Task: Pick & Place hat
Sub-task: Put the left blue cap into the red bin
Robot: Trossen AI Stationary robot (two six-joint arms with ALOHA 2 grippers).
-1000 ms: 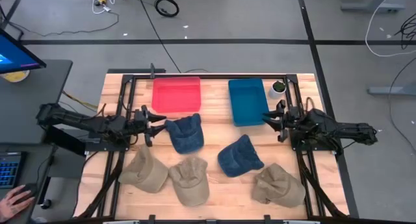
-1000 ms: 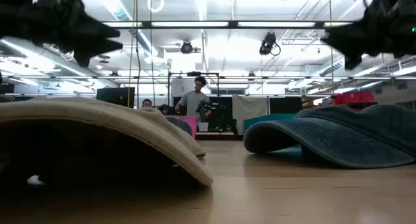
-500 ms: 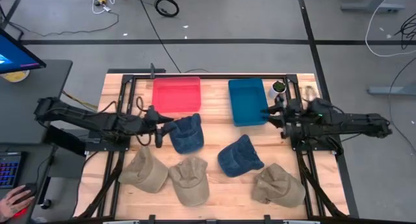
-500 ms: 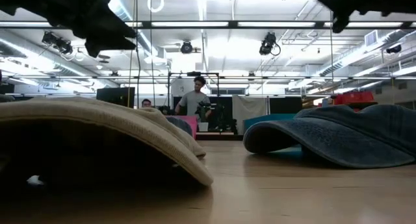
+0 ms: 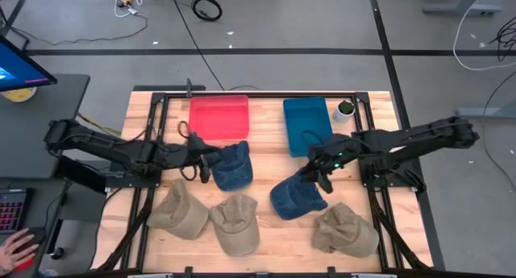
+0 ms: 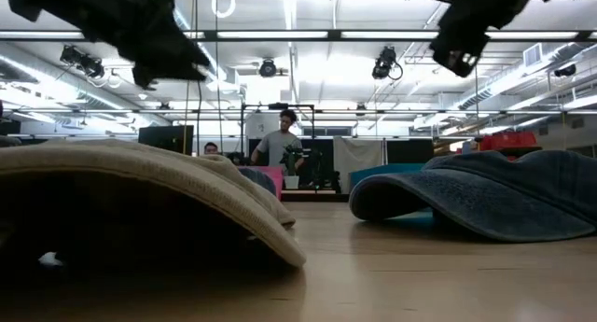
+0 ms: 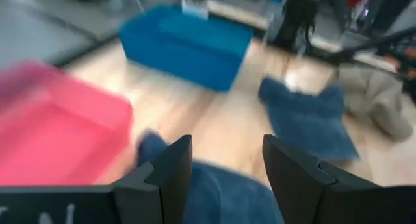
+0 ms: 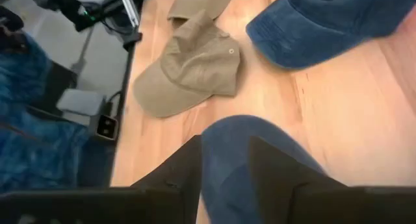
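Two blue hats lie crown up on the table: one (image 5: 230, 166) near the red bin, one (image 5: 296, 196) nearer the middle. My left gripper (image 5: 203, 165) is open and hovers at the left rim of the first blue hat (image 7: 221, 195), which shows between its fingers. My right gripper (image 5: 318, 175) is open above the far right part of the second blue hat (image 8: 242, 152), both fingers well above the hat. In the low view both grippers, left (image 6: 163, 47) and right (image 6: 464, 37), hang well above the table.
A red bin (image 5: 218, 117) and a blue bin (image 5: 306, 125) stand at the far edge. Three tan hats (image 5: 179, 212) (image 5: 235, 223) (image 5: 345, 230) lie along the near edge. A small cup (image 5: 345, 109) sits beside the blue bin. People show in the room behind the table.
My right arm has swung from beside the blue bin at the table's right toward the middle and the near edge, ending over the second blue hat. My left gripper has moved right, toward the first blue hat. No hat has moved.
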